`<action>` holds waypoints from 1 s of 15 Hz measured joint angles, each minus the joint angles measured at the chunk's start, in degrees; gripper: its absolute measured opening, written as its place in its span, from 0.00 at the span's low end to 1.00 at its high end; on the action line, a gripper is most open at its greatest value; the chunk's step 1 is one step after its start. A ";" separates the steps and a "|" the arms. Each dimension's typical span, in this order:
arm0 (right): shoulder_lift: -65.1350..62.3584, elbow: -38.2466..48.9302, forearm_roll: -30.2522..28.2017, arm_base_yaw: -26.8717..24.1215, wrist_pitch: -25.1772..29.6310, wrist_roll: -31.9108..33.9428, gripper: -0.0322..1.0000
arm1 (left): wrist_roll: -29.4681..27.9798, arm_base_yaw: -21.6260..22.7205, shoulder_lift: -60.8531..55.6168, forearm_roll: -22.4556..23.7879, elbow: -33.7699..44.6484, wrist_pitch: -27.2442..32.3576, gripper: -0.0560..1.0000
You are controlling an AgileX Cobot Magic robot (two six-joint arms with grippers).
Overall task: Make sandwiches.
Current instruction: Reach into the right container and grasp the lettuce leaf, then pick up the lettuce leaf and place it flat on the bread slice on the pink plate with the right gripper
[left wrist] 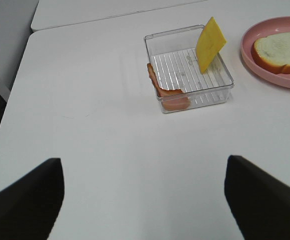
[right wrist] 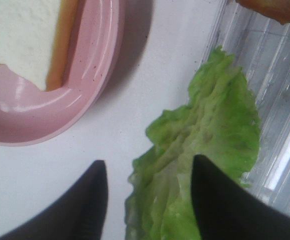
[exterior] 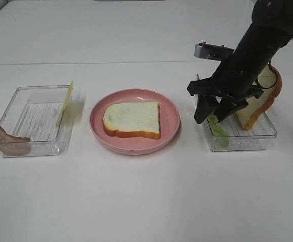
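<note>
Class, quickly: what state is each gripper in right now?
Left gripper: open, empty.
Right gripper: open, jaws astride the lettuce, not yet gripping it.

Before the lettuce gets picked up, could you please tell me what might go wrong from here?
The lettuce hangs over the tray wall, so the right gripper may catch only an edge and drop it. It works close to that wall; snagging it could tip the leaning bread slice.
</note>
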 joint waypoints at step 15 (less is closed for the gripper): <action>-4.98 0.00 -0.92 0.00 1.43 3.15 0.05 | 0.00 0.00 0.00 0.00 0.00 0.00 0.81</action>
